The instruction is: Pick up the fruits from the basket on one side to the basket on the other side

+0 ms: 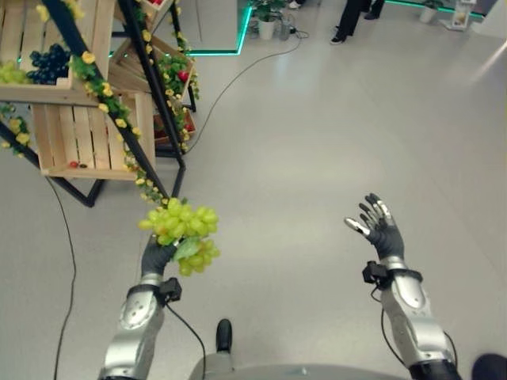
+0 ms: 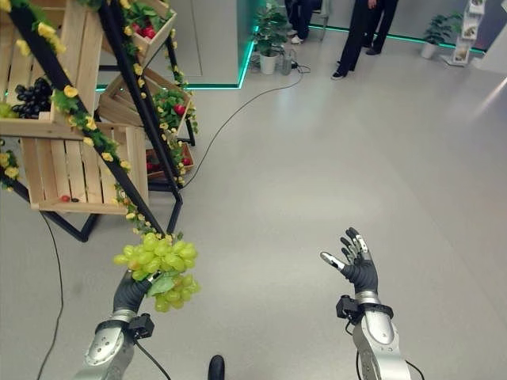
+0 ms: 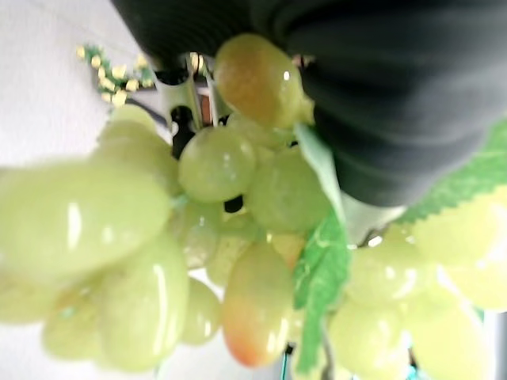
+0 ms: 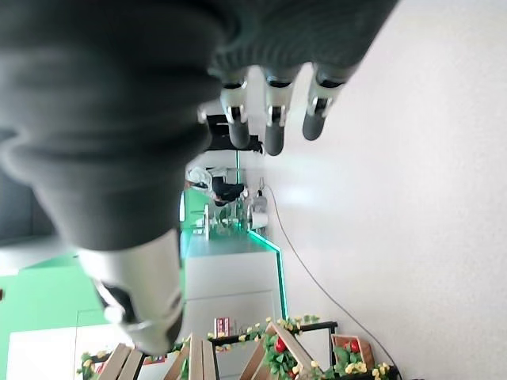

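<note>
My left hand (image 1: 158,256) is raised over the bare floor and shut on a bunch of green grapes (image 1: 182,228) with a green leaf; the bunch covers its fingers. Seen from the left wrist, the grapes (image 3: 198,237) press close against the dark hand cover. My right hand (image 1: 379,228) is held up at the right, open, palm toward the middle, with nothing in it; its fingers (image 4: 273,119) point forward. A wooden crate stand (image 1: 87,138) trimmed with yellow flowers rises at the left. Its upper crate holds dark grapes (image 1: 47,62) and more green grapes (image 1: 9,74).
Behind the stand, further crates hold red fruit (image 1: 183,77). A small red fruit (image 1: 74,165) lies in the lower crate. The stand's black legs (image 1: 162,119) slant down toward my left hand. A thin cable (image 1: 238,75) crosses the floor. People's legs (image 1: 348,20) and a potted plant (image 1: 265,22) stand far back.
</note>
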